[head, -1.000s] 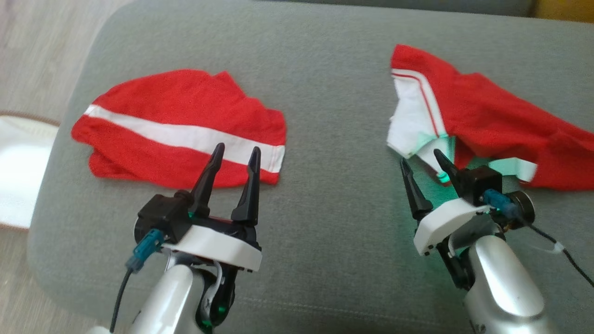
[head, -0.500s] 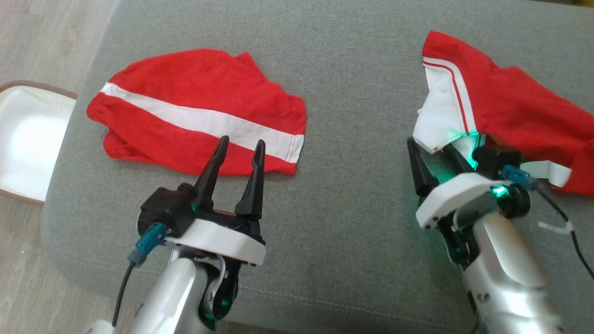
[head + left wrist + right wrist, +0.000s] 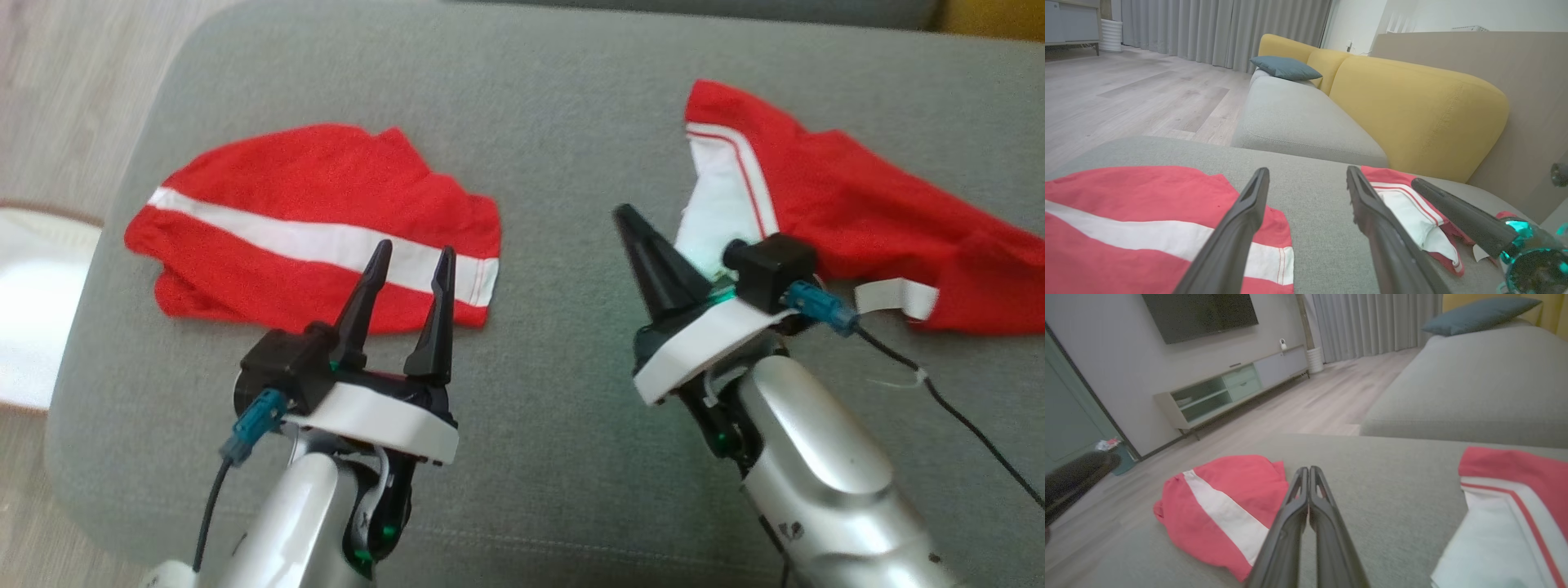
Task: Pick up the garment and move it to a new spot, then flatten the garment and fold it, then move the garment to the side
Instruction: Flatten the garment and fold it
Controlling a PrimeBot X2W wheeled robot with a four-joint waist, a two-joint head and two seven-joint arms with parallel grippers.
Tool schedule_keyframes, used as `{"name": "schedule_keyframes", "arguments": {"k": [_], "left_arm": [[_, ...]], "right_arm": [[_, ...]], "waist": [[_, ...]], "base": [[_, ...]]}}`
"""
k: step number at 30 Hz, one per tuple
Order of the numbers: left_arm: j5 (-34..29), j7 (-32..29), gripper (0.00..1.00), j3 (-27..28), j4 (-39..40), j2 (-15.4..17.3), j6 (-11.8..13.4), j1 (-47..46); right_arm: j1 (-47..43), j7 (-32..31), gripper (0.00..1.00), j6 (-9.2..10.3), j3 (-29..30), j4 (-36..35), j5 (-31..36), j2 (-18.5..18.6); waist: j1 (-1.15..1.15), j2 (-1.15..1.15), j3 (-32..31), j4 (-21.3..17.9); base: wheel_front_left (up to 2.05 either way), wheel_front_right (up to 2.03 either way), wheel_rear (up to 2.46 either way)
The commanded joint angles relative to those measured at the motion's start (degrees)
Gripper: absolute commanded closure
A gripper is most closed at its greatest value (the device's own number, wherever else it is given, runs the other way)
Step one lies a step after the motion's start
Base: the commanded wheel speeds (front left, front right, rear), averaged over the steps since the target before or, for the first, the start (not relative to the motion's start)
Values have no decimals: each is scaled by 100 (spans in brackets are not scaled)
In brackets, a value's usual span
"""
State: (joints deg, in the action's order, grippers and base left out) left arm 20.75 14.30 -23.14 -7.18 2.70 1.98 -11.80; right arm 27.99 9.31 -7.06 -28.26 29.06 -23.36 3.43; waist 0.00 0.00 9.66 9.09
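I have both arms over a grey upholstered seat point(image 3: 571, 122). My left gripper point(image 3: 414, 249) hangs with its two dark fingers spread wide and nothing between them, above the near edge of a folded red garment with a white stripe point(image 3: 310, 188). That one lies flat on the left part of the seat. In the left wrist view the fingertips point(image 3: 1306, 171) frame bare grey fabric, with the striped piece point(image 3: 1126, 192) at the lower left.

My right gripper point(image 3: 627, 219) is clamped fully together, tilted up and to the left. In its own wrist view the fingers point(image 3: 1309, 469) meet tip to tip with no cloth caught between them.

The crumpled red-and-white garment point(image 3: 849, 204) lies on the right part of the seat, well apart from the folded one. Its white panel with thin red lines is turned up on the side nearest my right gripper, just beside the wrist. A white band point(image 3: 894, 296) sticks out along its near edge. In the right wrist view the garment point(image 3: 1515, 477) sits to the right of the closed fingers, not touching them.

Past the seat are a yellow sofa back point(image 3: 1412, 102), a blue pillow point(image 3: 1286, 68) and a wooden floor point(image 3: 1126, 94).
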Motion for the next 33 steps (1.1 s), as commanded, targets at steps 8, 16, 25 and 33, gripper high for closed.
{"name": "schedule_keyframes", "arguments": {"k": [8,16,25,33], "left_arm": [[-59,70,0,279,199,18,0,66],[-22,70,0,337,280,18,33,221],[9,70,0,448,334,18,3,373],[2,70,0,522,283,18,-97,526]], "right_arm": [[-85,-59,100,-43,-14,-748,8,-55],[-694,18,100,-43,806,-1236,732,-56],[-1582,206,100,-43,2077,-1823,1632,-56],[-2272,396,0,-43,2778,-2042,1751,-56]], "waist": [[0,0,-381,-195],[0,0,-557,-270],[0,0,-760,-569],[0,0,-827,-769]], "base": [[0,0,0],[0,0,0],[0,0,0],[0,0,0]]}}
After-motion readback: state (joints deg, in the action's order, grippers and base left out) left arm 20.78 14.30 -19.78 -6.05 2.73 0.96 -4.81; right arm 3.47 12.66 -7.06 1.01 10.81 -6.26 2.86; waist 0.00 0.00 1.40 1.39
